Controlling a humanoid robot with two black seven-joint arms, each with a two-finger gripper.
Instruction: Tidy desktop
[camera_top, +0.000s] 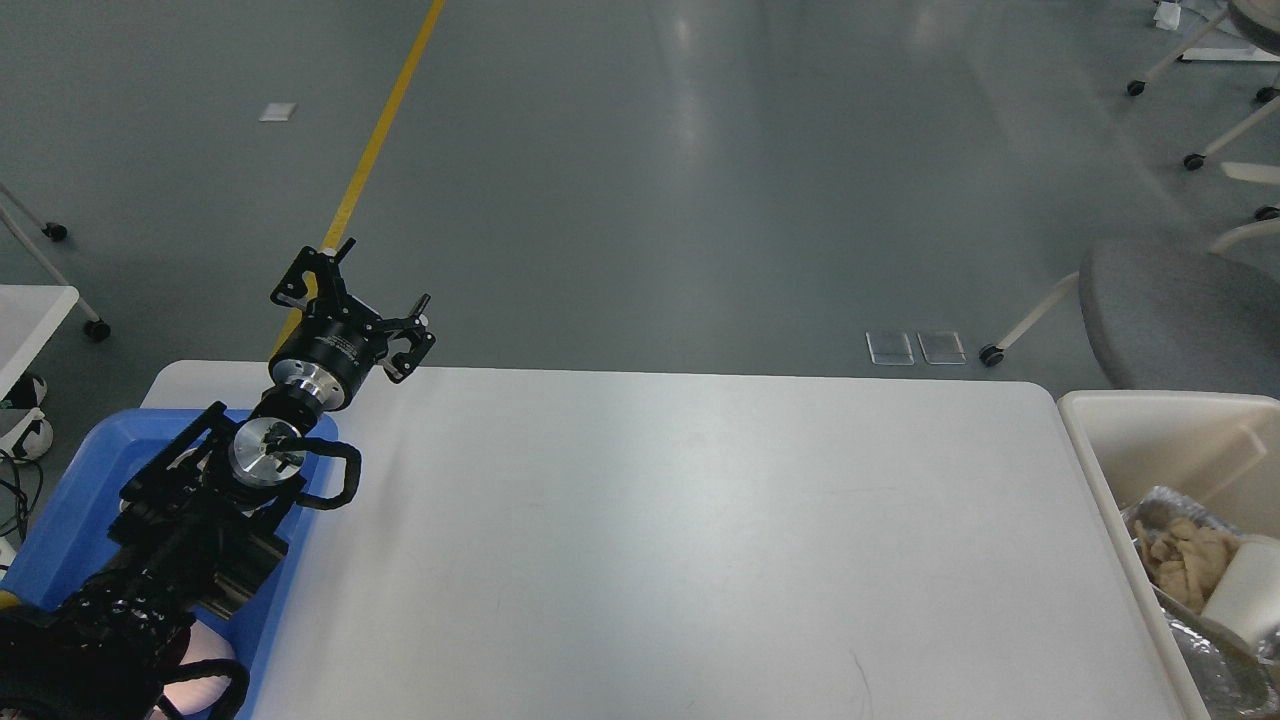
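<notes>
The desktop (680, 540) is a large white tabletop with rounded corners, bare across its visible surface. My left gripper (372, 276) is raised over the table's far left corner, fingers spread open and holding nothing. My left arm rises from the lower left over the blue tray (70, 510). My right gripper is out of view.
A cream-white bin (1150, 430) stands against the table's right edge, holding a foil tray with crumpled brown paper (1180, 550) and a white cup (1245, 590). A grey chair (1180, 315) stands behind the bin. A second white table (30, 315) is at far left.
</notes>
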